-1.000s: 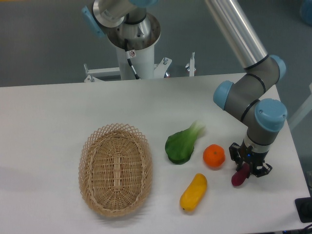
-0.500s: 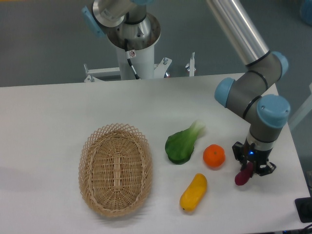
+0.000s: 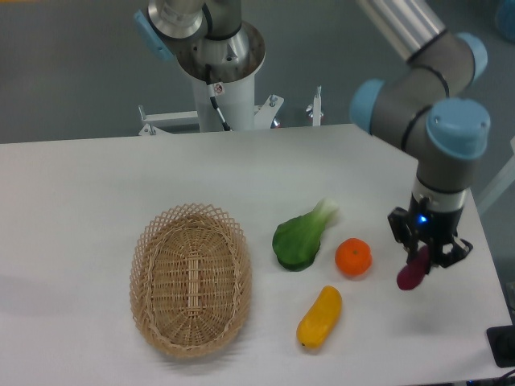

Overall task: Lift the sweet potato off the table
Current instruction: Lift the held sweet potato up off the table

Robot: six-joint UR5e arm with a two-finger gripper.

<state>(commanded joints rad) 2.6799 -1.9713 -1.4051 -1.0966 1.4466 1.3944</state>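
The sweet potato (image 3: 412,273) is a small dark purple-magenta vegetable held between my gripper's fingers at the right side of the white table (image 3: 80,193). My gripper (image 3: 422,256) is shut on its upper end and holds it lifted above the tabletop, to the right of the orange. The top of the sweet potato is hidden between the fingers.
A round orange (image 3: 353,257) lies just left of the gripper. A yellow-orange oblong vegetable (image 3: 319,318) lies below it, and a green leafy vegetable (image 3: 301,235) to its left. A wicker basket (image 3: 191,277) stands left of centre. The table's right edge is close to the gripper.
My gripper has risen and shifted slightly right with the sweet potato in it; the sweet potato has left the tabletop. The other objects have not moved.
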